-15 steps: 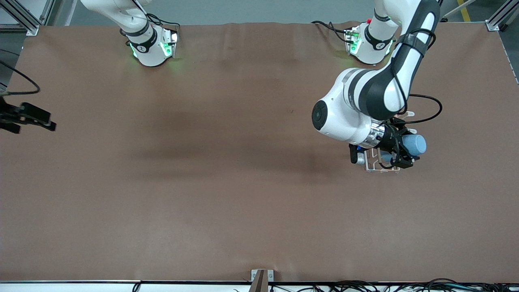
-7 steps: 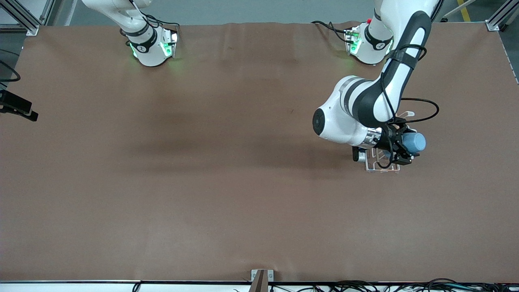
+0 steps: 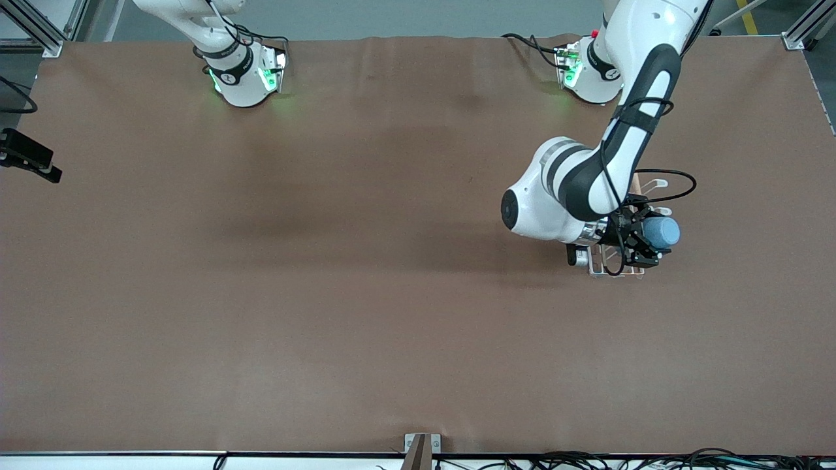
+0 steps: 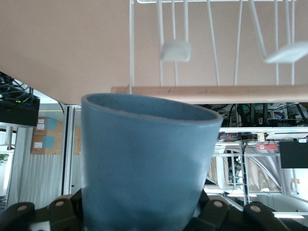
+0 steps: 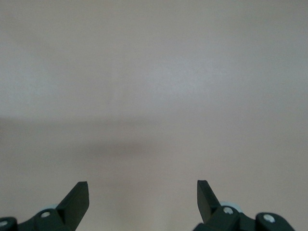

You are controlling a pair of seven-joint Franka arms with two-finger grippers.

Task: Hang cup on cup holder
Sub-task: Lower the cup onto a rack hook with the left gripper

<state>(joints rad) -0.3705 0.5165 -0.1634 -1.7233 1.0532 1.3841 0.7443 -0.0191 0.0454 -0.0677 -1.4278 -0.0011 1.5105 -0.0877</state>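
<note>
Brown counter (image 3: 326, 294) spread wide under two white arms, bases along the top edge. Left gripper (image 3: 643, 241) clamped on a light-blue cup (image 3: 661, 232), held upside down over the white wire cup holder (image 3: 614, 269) toward the left arm's end of the counter. Holder mostly hidden under wrist and gripper; base corner and a few prongs visible. Right gripper (image 3: 29, 160) waiting, up over the counter's edge at the right arm's end.

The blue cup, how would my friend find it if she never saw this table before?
Look along the brown table to the left arm's end, where the white cup holder stands. Right over that wire rack, the left gripper is shut on the cup, held upside down. It is the only light-blue thing there, plain, with no handle.
</note>
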